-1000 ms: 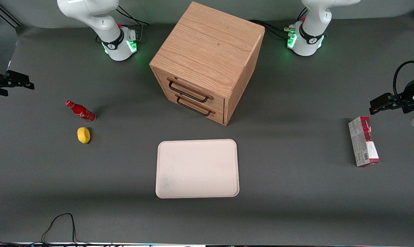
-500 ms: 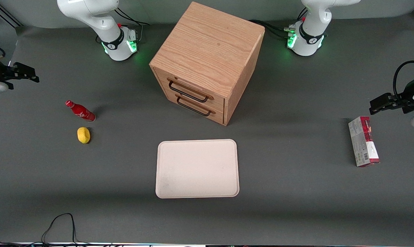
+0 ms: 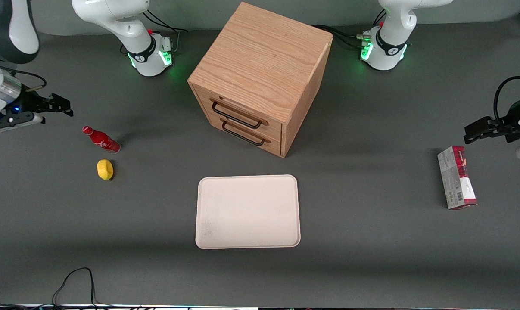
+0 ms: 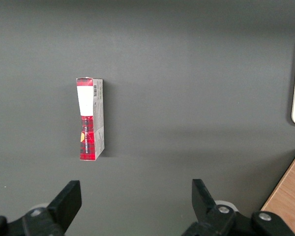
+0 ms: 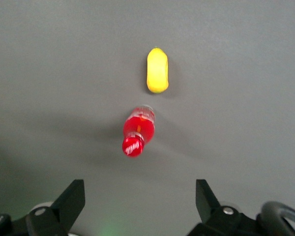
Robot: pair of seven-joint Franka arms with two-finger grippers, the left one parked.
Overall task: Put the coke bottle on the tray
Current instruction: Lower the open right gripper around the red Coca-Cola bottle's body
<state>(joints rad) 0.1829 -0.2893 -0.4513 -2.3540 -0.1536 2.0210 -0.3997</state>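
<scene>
The coke bottle, small and red with a red cap, stands on the grey table toward the working arm's end. In the right wrist view the coke bottle shows from above, cap uppermost. My right gripper hovers above the table a little farther from the front camera than the bottle and apart from it. The gripper is open, with only bare table between its fingers. The cream tray lies flat near the table's middle, in front of the drawer cabinet, with nothing on it.
A yellow lemon-like lump lies beside the bottle, nearer the front camera. A wooden drawer cabinet stands mid-table. A red-and-grey carton lies toward the parked arm's end. A black cable loops at the front edge.
My right gripper has come in from the table's end toward the bottle, and more of the arm now shows. The bottle, lump and tray have not moved.
</scene>
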